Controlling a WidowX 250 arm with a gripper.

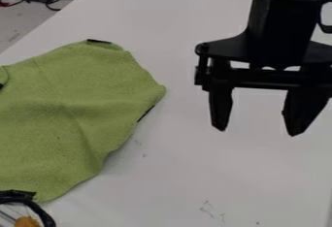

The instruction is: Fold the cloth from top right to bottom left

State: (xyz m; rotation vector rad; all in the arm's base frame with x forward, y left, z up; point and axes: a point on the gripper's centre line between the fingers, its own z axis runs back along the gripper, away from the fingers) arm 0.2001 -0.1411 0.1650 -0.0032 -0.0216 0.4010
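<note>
Cloth [71,105] with dark edge patch [98,41]

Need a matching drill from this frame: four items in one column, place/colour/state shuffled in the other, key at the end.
Items
1. cloth
2. pincer
3. tabletop
4. small orange object

Place / colour / state
A. open, hanging in the right half of the view
B. pale, with a few dark smudges
C. tucked in the bottom left corner of the view
D. green, creased, spread across the left half

Pairs: 1-D, 2-A, 3-B, 4-C
</note>
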